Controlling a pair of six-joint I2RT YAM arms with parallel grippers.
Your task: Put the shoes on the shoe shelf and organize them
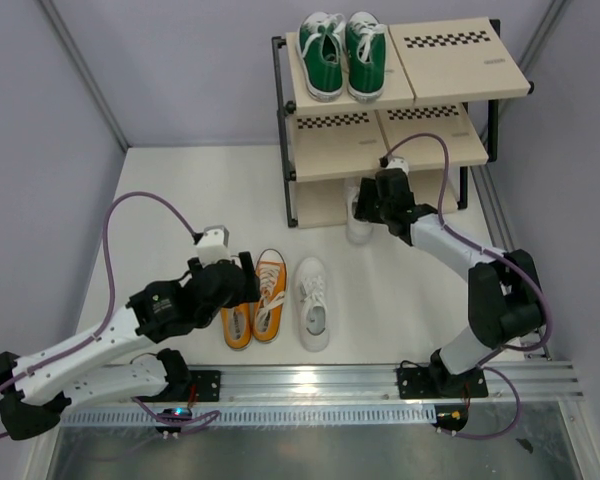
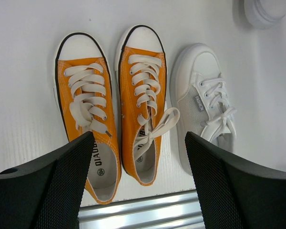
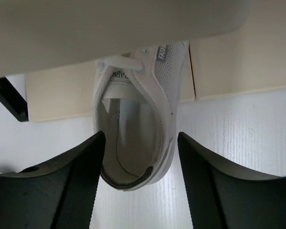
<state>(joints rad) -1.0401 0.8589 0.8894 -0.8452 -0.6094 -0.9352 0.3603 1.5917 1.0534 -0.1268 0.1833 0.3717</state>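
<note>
The shoe shelf (image 1: 450, 70) stands at the back right, with the green pair (image 1: 342, 52) on the left of its top board. The orange pair (image 1: 255, 310) and one white shoe (image 1: 313, 300) lie side by side on the floor. My left gripper (image 1: 248, 283) hovers open over the heels of the orange pair (image 2: 140, 114), with the white shoe (image 2: 205, 105) to its right. My right gripper (image 1: 365, 205) is open around the heel of the other white shoe (image 3: 138, 119). That shoe's toe lies on the bottom board (image 3: 229, 62), under the middle board (image 3: 109, 28).
An aluminium rail (image 1: 320, 385) runs along the near edge, also seen in the left wrist view (image 2: 143, 210). Grey walls close in the left, back and right sides. The shelf's black leg (image 3: 9, 98) stands left of the white shoe.
</note>
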